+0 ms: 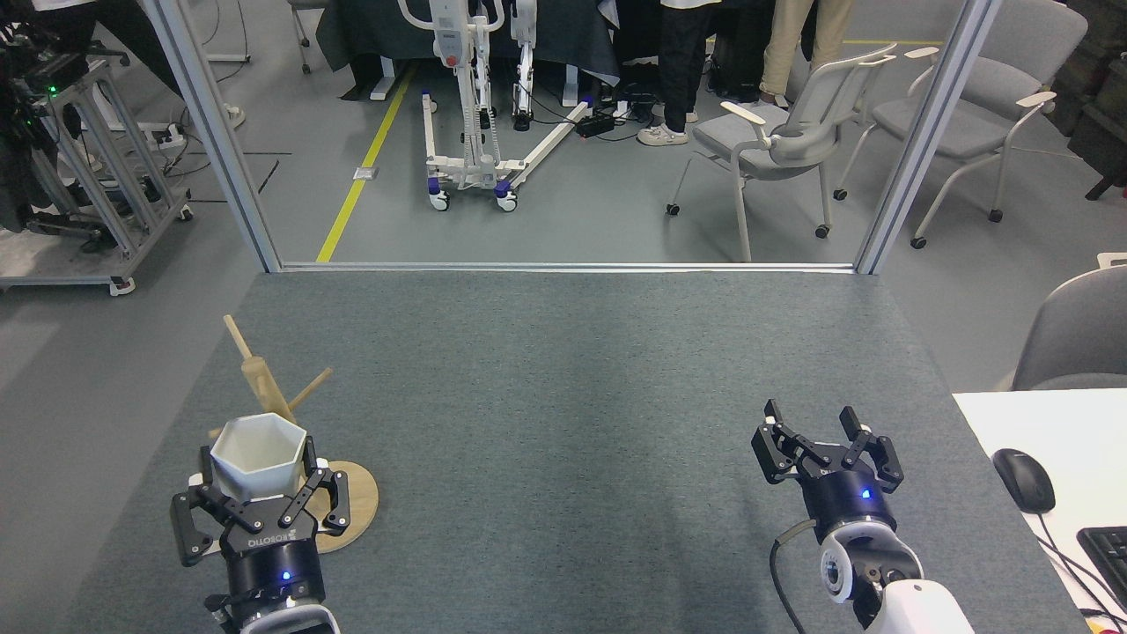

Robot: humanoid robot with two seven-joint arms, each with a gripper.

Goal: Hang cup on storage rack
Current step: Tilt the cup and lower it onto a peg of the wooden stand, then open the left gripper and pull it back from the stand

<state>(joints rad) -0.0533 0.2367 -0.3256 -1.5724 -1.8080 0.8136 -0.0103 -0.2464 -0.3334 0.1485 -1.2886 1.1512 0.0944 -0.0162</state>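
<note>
The white faceted cup [258, 456] stands rim up between the fingers of my left gripper [261, 493] at the near left of the table; its base is hidden behind the gripper. The gripper is shut on the cup with its jaws set wide. The wooden storage rack [264, 383] is right behind and beside the cup, its post leaning up and to the left, its round base [357, 502] showing to the cup's right. One peg pokes out left of the cup. My right gripper [826, 440] is open and empty at the near right.
The grey table [563, 396] stretches ahead between the arms. A white desk [995, 423] with a black mouse [1023, 478] and a keyboard [1108, 555] adjoins at the right. Chairs, a wheeled lift and a person's legs stand beyond the far edge.
</note>
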